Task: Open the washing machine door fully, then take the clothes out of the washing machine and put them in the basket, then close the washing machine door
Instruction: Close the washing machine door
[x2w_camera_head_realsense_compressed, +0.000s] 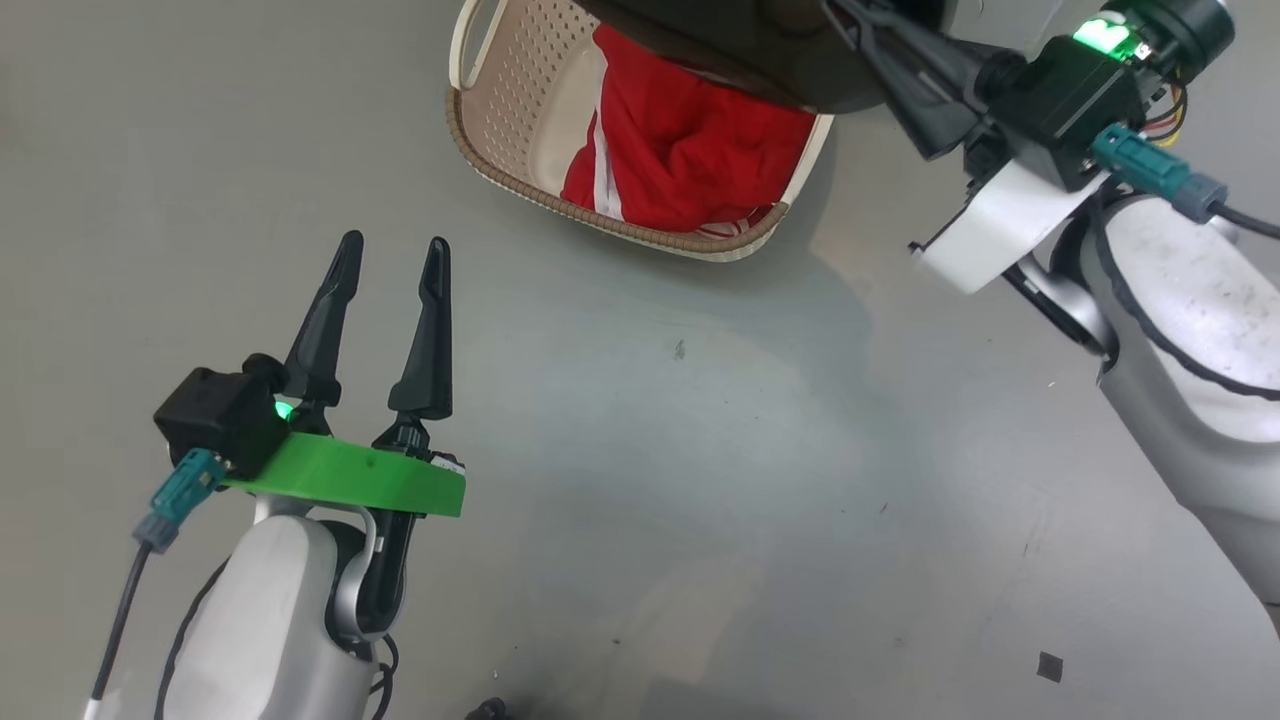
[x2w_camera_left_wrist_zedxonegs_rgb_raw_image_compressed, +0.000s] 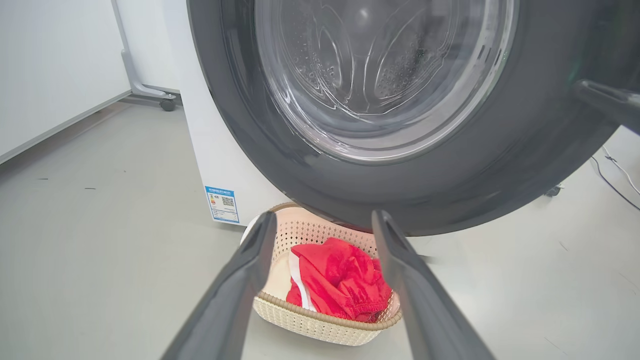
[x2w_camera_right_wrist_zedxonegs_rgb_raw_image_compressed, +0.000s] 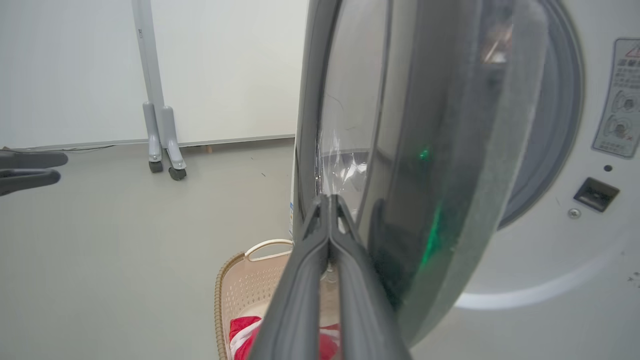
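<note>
Clothes (x2w_camera_head_realsense_compressed: 690, 140): red, white-striped, heaped in the basket (x2w_camera_head_realsense_compressed: 500, 110), which is set on the floor under the washing machine door (x2w_camera_left_wrist_zedxonegs_rgb_raw_image_compressed: 240, 100). Door: swung out from the washing machine (x2w_camera_left_wrist_zedxonegs_rgb_raw_image_compressed: 210, 150). Left pincer (x2w_camera_head_realsense_compressed: 393, 243): released, held above the floor. Right pincer (x2w_camera_right_wrist_zedxonegs_rgb_raw_image_compressed: 328, 199): clenched, empty, placed beside the door's rim.

A small rectangular blue-bordered paper label (x2w_camera_left_wrist_zedxonegs_rgb_raw_image_compressed: 221, 204) stands near a bottom corner of the front panel of the big white front-loading washing machine (x2w_camera_left_wrist_zedxonegs_rgb_raw_image_compressed: 210, 140); it carries a QR code and fine print, too small to read. A pale grey rectangular sticker (x2w_camera_right_wrist_zedxonegs_rgb_raw_image_compressed: 619, 97) stands on the same panel beside the grey-ringed round opening (x2w_camera_right_wrist_zedxonegs_rgb_raw_image_compressed: 565, 120); it shows a red warning triangle at its top, blurred lines of characters and two round pictograms below; no word or number is legible.
</note>
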